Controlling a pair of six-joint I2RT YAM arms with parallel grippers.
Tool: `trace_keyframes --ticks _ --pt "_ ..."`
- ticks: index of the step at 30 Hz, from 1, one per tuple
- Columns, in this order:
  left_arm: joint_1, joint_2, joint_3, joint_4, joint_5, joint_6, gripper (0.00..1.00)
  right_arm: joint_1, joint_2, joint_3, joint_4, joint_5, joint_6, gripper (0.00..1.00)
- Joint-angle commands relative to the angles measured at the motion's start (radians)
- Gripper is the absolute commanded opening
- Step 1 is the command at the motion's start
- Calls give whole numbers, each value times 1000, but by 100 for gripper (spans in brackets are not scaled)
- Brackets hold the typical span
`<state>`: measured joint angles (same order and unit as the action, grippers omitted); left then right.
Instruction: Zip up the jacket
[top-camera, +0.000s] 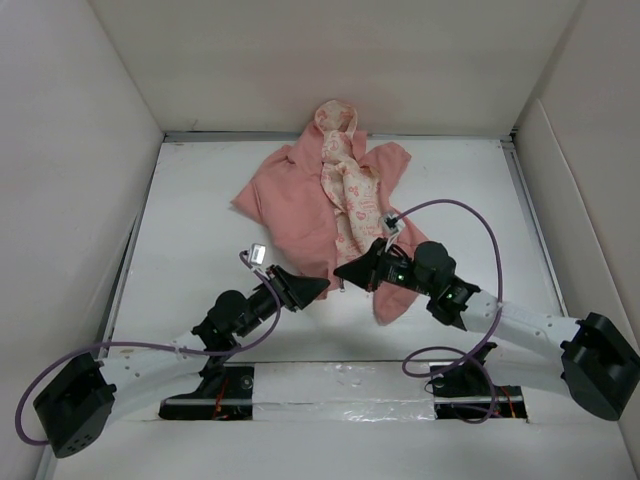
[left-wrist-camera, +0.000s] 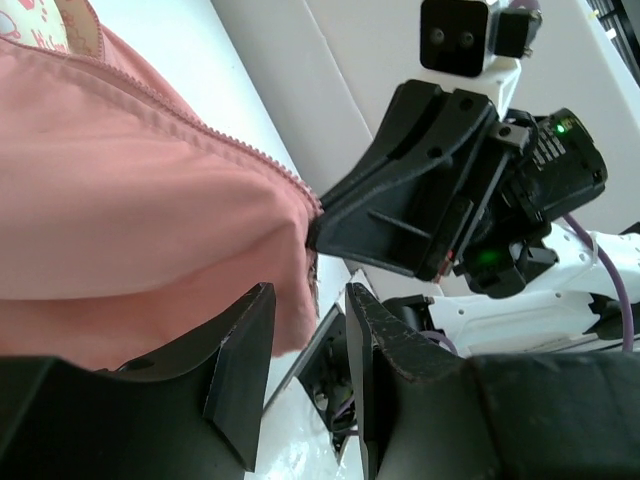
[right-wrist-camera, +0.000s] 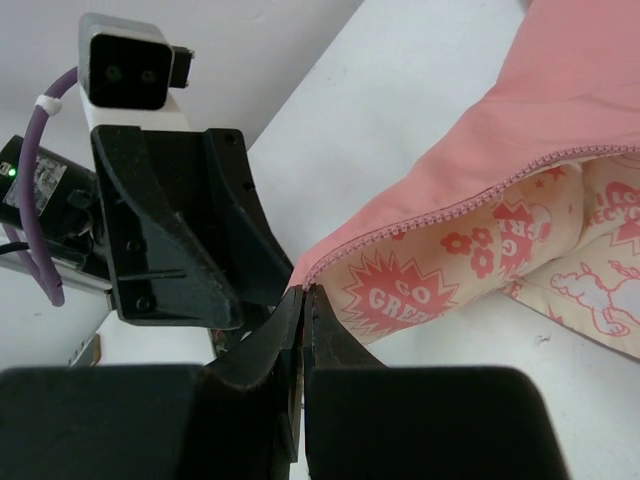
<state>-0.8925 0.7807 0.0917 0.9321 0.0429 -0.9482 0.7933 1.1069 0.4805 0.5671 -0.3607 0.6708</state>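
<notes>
Jacket (top-camera: 300, 195): soft pink fabric, rumpled, front open, printed cream lining (right-wrist-camera: 420, 290) showing. It lies mid-table (top-camera: 200, 200), toward the far edge. Right gripper (right-wrist-camera: 303, 295) is pinched on the toothed zipper edge near its bottom end. Left gripper (left-wrist-camera: 308, 295): jaws apart beside the hem, contact unclear. Slider cannot be made out.

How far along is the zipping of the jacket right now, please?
Nothing is zipped: the jacket lies open, its cream lining showing. In hand: the right gripper looks pinched on a zipper edge's bottom corner; the left gripper is open beside it. Still to do: joining the zipper ends and closing it all.
</notes>
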Motion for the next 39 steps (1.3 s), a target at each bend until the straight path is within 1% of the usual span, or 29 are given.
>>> trace_keyframes --ticks 1,4,10,16,21,22,27,28,29,31,32,33,35,36,39 --pt "3 -35 34 2 41 25 32 -14 -31 47 1 -34 13 0" --pt "3 -34 42 -15 60 28 32 -25 -42 43 2 -35 21 0" --pt "3 22 62 5 101 38 31 -34 -36 50 8 -50 27 0" --pt "3 68 88 37 110 54 30 -34 -21 56 1 -66 24 0" --pt "3 95 102 50 117 63 27 -34 -10 66 -7 -76 16 0" --pt "3 97 103 50 117 65 26 -34 -5 67 -9 -81 16 0" --pt "3 97 106 53 112 65 11 -34 4 66 -13 -87 19 0" --pt "3 97 106 53 112 63 7 -34 5 66 -15 -84 19 0" --pt "3 91 103 53 109 62 0 -34 4 66 -16 -84 19 0" --pt "3 83 100 51 100 57 0 -34 1 66 -25 -78 19 1" --pt "3 71 94 51 97 54 0 -34 -5 63 -30 -72 18 7" --pt "3 65 91 50 91 49 0 -45 -22 55 -35 -57 16 22" --pt "3 46 83 47 81 37 0 -45 -47 46 -55 -40 15 38" --pt "3 40 83 39 77 32 0 -55 -62 41 -68 -20 12 53" --pt "3 14 83 28 66 0 0 -77 -140 24 -183 38 0 69"
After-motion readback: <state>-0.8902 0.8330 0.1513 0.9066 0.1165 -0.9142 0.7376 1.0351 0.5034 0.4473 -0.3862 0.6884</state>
